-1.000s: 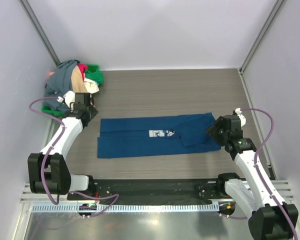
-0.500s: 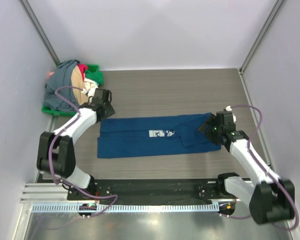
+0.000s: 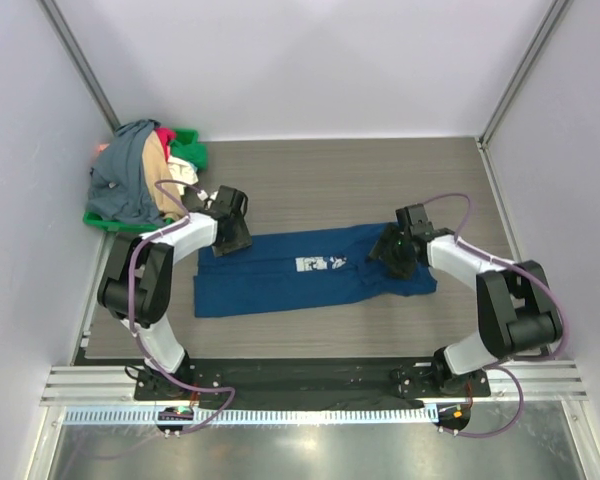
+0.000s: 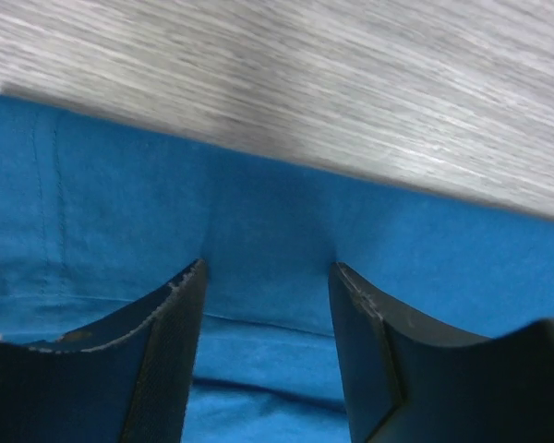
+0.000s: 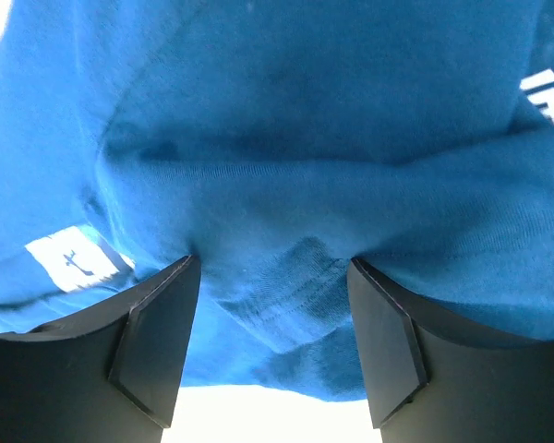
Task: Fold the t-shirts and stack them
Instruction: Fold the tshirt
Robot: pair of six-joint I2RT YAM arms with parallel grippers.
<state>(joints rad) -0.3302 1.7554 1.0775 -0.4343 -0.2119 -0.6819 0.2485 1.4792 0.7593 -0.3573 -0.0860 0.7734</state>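
Top external view: the navy t-shirt [image 3: 280, 285] lies flat mid-tabletop, with the other t-shirts [image 3: 140, 170] heaped at the far left corner. Our left gripper [image 3: 230, 238] stands open just inside its far edge, and our right gripper [image 3: 391, 253] stands open over a cloth ridge at its right end. We judge both must pinch every layer together, then lift evenly.

Our left arm [image 3: 175, 238] and right arm [image 3: 460, 262] white with black joints, purple cables [image 3: 448, 196], our left gripper [image 4: 268, 277] and right gripper [image 5: 272, 268] black, wedge-shaped fingers [image 4: 166, 360]
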